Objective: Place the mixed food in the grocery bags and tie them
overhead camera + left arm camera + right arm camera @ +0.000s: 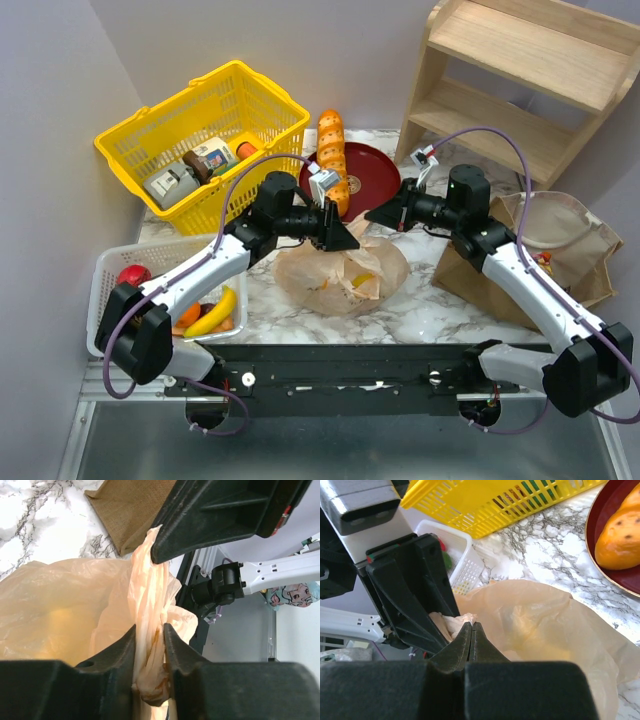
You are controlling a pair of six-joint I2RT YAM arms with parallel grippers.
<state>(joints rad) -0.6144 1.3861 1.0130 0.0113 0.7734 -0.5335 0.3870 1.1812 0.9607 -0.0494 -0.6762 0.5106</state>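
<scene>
No text, brand or number can be read in any view. The boxes (197, 165) in the basket (128, 128) bear printed labels, but they are too small to make out. At the right edge of the left wrist view a cartoon print (295, 594) shows a drawn face, and no words on it can be made out.

Yellow basket (262, 118) back left on the marble table (440, 305), packed with boxes and jars (205, 160). Long segmented loaf (332, 150) across a dark red plate (375, 165) just beside it. Wooden shelf (520, 80) back right, white mesh tray (108, 270) near left.
</scene>
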